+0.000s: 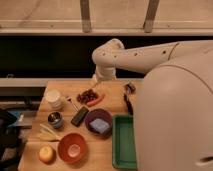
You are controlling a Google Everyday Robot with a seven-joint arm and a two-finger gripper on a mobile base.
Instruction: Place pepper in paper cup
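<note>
The pepper (96, 100) is a small red-orange chili lying on the wooden table (112, 97), just right of a dark red cluster of berries (87, 95). The paper cup (53, 98) is small and cream-white and stands upright near the table's back left corner. My gripper (96, 80) hangs at the end of the white arm (135, 52), just above and behind the berries and the pepper, well right of the cup. It holds nothing that I can see.
A small dark metal cup (55, 119), a dark flat block (79, 116) and a purple bowl (93, 120) holding a blue sponge sit mid-table. An orange-red bowl (72, 147) and yellow fruit (46, 154) are in front, a green tray (125, 142) at right, a dark tool (129, 95) behind it.
</note>
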